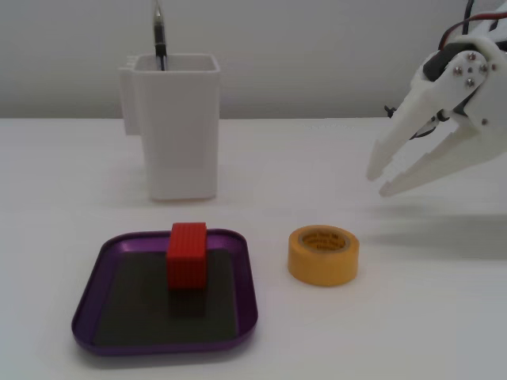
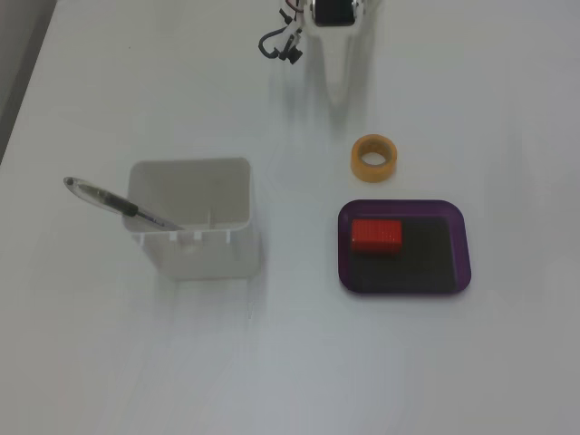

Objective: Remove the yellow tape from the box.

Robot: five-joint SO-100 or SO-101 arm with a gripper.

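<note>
The yellow tape (image 1: 321, 266) lies flat on the white table, just right of the box and apart from it; it also shows in the other fixed view (image 2: 375, 175), above the box. The box (image 1: 89, 305) is a purple tray with a dark floor (image 2: 426, 263) and holds only a red ribbed block (image 1: 187, 257) (image 2: 376, 236). My gripper (image 1: 379, 180) hangs in the air above and to the right of the tape, jaws slightly apart and empty. From above, my gripper (image 2: 337, 91) points toward the tape without touching it.
A tall white square container (image 1: 181, 134) (image 2: 208, 254) stands behind the box and holds a pen (image 1: 158, 32) (image 2: 118, 204). Cables (image 2: 276, 43) hang near the arm's base.
</note>
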